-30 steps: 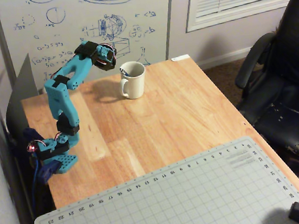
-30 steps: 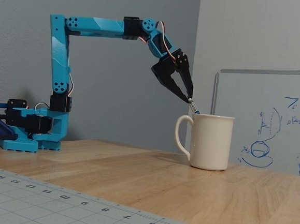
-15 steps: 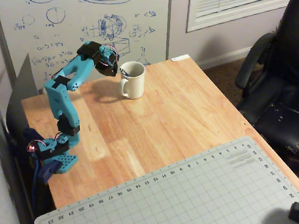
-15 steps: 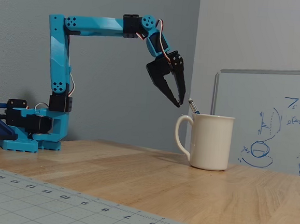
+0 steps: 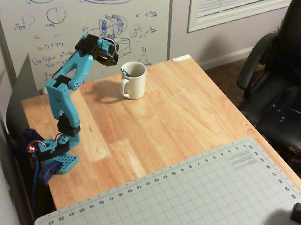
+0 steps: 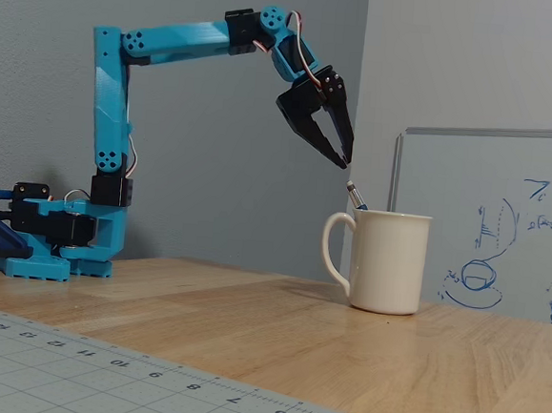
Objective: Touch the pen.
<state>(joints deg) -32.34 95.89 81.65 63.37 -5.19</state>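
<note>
The pen [image 6: 356, 197] is seen standing tilted inside the white mug [image 6: 386, 261], only its upper end showing above the rim; in the overhead view it appears as a thin dark bluish stick [image 5: 125, 71] leaning against the mug's inner wall. The mug is placed near the far edge of the bench [image 5: 183, 114], handle turned toward the arm in the fixed view. The pincer [image 6: 345, 161] is held just above the pen's tip, pointed downward, with a small gap visible between them. Its jaws are nearly closed at the tips and nothing is gripped. The blue arm's base [image 5: 57, 157] is mounted at the left edge in the overhead view. A light grey cutting mat [image 5: 178, 202] covers the near edge. A whiteboard [image 5: 85, 27] is set behind the far edge, and a black office chair [image 5: 290, 90] stands off the right edge.
</note>
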